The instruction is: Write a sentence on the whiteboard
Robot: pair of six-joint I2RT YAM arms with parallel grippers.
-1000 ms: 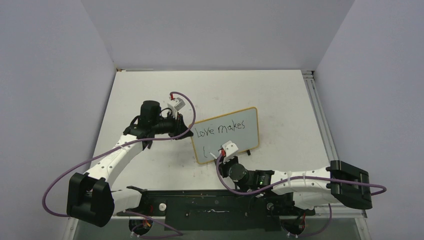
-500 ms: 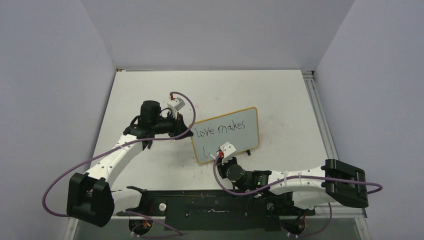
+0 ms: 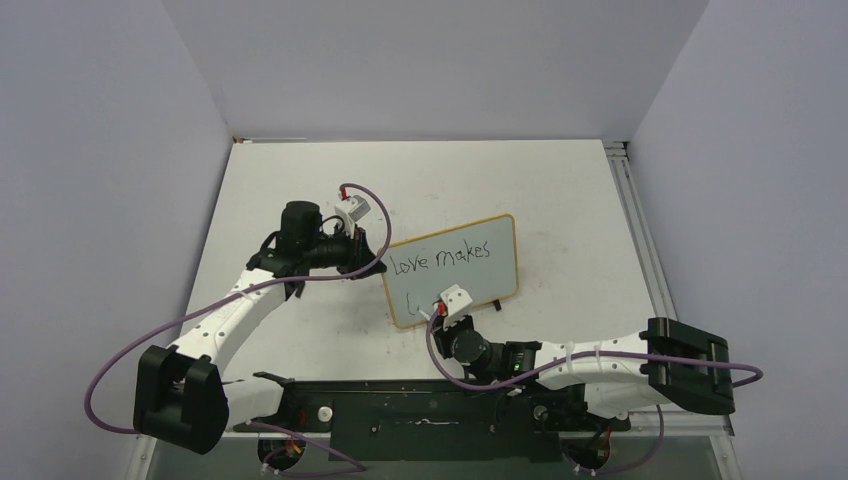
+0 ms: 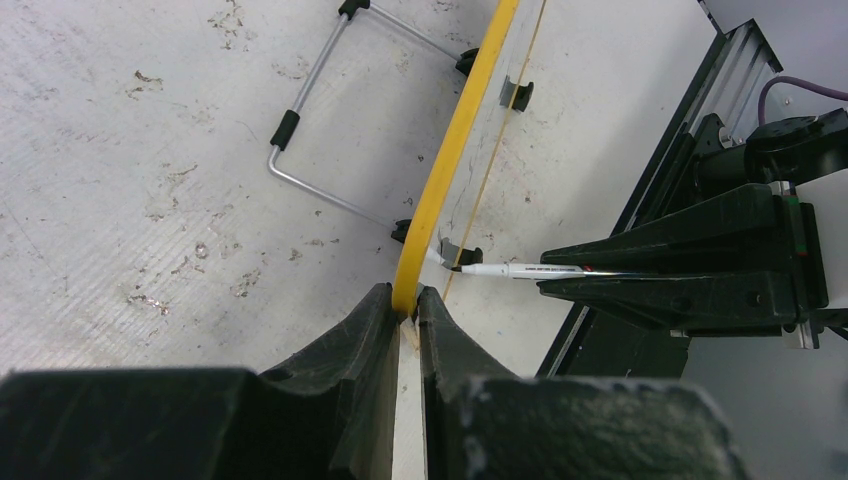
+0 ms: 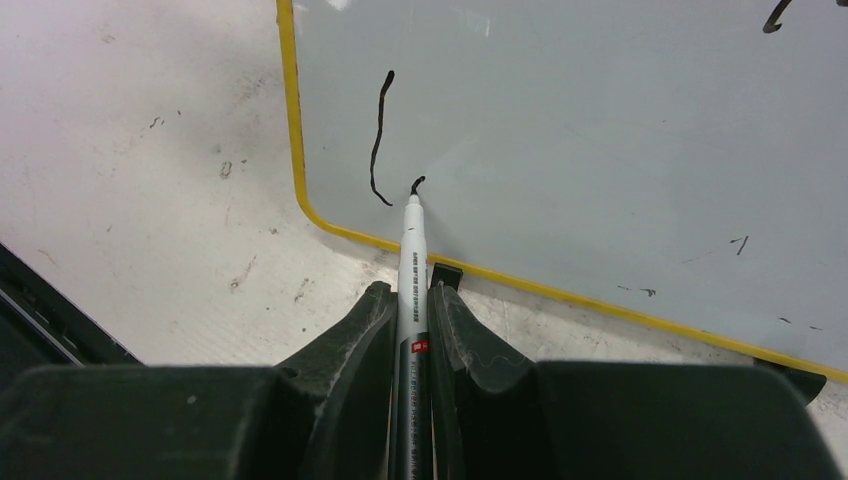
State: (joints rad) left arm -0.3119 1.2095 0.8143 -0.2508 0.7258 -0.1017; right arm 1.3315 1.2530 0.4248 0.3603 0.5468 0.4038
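Observation:
The whiteboard (image 3: 470,282), yellow-framed, stands tilted at mid-table. "Love makes" of the sentence (image 3: 440,257) runs along its top, and one long stroke (image 5: 378,140) starts a second line. My left gripper (image 4: 406,300) is shut on the board's yellow left edge (image 4: 450,140). My right gripper (image 5: 410,295) is shut on a white marker (image 5: 411,260). The marker's black tip rests on the board just right of that stroke, at a small fresh hook mark. In the left wrist view the marker (image 4: 500,270) meets the board face from the right.
A wire stand (image 4: 310,100) props the board from behind, and black feet (image 5: 447,275) sit under its lower edge. An aluminium rail (image 3: 635,230) lines the table's right side. The black base plate (image 3: 430,410) and purple cables run along the near edge.
My right arm has moved slightly down, carrying the marker with it. The left arm and the board have not moved.

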